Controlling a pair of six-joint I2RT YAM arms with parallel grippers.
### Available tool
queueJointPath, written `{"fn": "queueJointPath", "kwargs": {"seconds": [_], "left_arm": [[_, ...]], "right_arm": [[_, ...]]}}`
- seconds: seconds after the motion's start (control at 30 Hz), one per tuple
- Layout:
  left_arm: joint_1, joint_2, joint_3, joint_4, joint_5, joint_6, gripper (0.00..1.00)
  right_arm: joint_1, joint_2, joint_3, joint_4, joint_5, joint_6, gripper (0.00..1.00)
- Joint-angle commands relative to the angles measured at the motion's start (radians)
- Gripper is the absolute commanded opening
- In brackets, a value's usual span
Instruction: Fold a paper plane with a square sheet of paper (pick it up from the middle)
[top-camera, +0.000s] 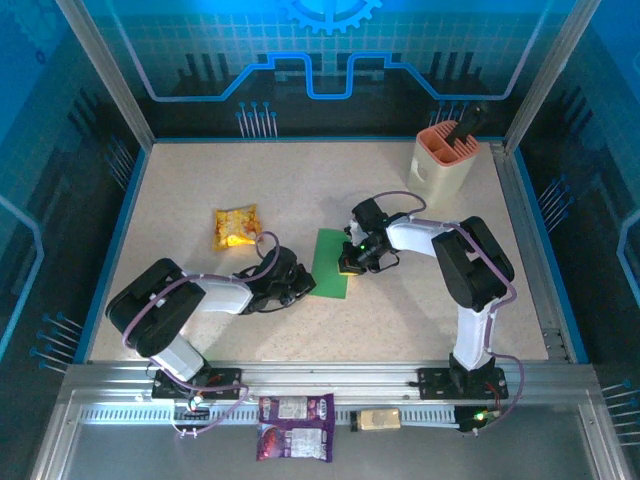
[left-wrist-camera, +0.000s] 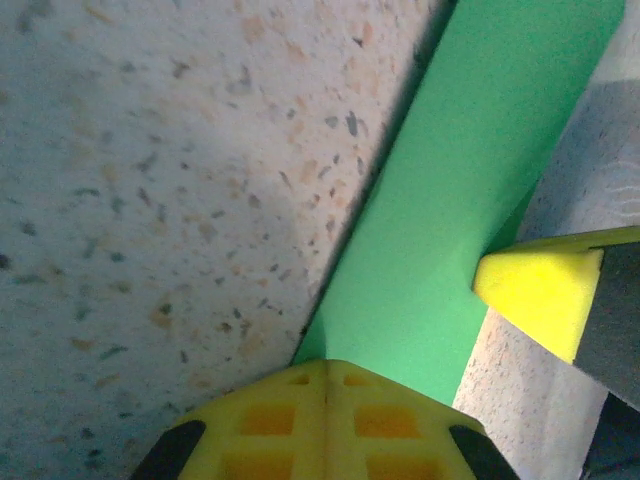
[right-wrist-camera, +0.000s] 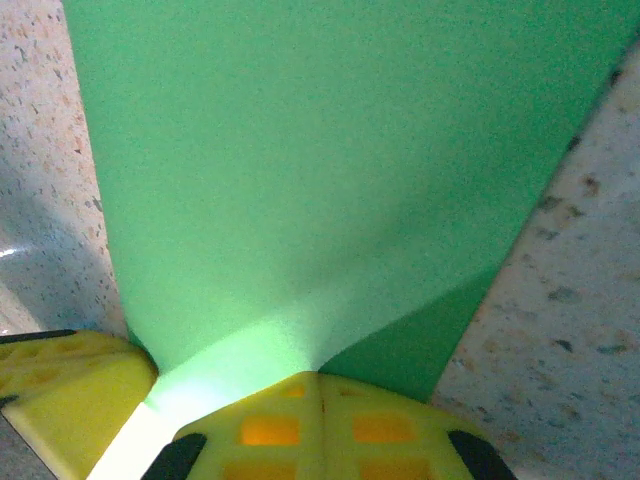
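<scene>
**Asker:** Where is the paper, and what has hold of it?

**Describer:** The square sheet of paper sits about the middle of the table, well apart from every edge. From above it reads as a narrow green oblong. The left gripper meets its left edge, close to the near corner. The right gripper meets its right edge. Each pair of jaws is pressed together with green sheet fanning out from the tips, but only the right looks clamped on the paper; the left slides along its edge.

**Asker:** What do the surfaces look like?

**Describer:** The paper is thin, matte and smooth, with straight edges. Seen from the right wrist, a soft ridge spreads from the pinch, with a shaded wedge beside it. The jaws are hard yellow plastic, moulded with square recesses. The table is pale and stone-like, flecked with dark specks. A crinkled yellow snack packet lies left of the sheet, well apart.

**Asker:** What could go wrong?

**Describer:** I judge the right gripper's pinch shallow, right at the edge. Pulling away could tear the sheet or slip it free. Pushing together could buckle it and leave a stray crease that spoils the fold.
</scene>
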Motion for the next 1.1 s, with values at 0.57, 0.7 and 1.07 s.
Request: {"fn": "queueJointPath", "kwargs": {"seconds": [0.57, 0.7, 1.07], "left_arm": [[0.105, 0.045, 0.284, -0.219, 0.205, 0.209, 0.1], [0.115, 0.167, 0.386, -0.24, 0.219, 0.228, 0.09], [0.218, 0.349, 0.546, -0.357, 0.16, 0.306, 0.09]], "right_arm": [[0.005, 0.092, -0.048, 0.009, 0.113, -0.187, 0.03], [0.003, 0.093, -0.04, 0.003, 0.101, -0.204, 0.03], [-0.005, 0.112, -0.045, -0.017, 0.129, -0.198, 0.03]]}}
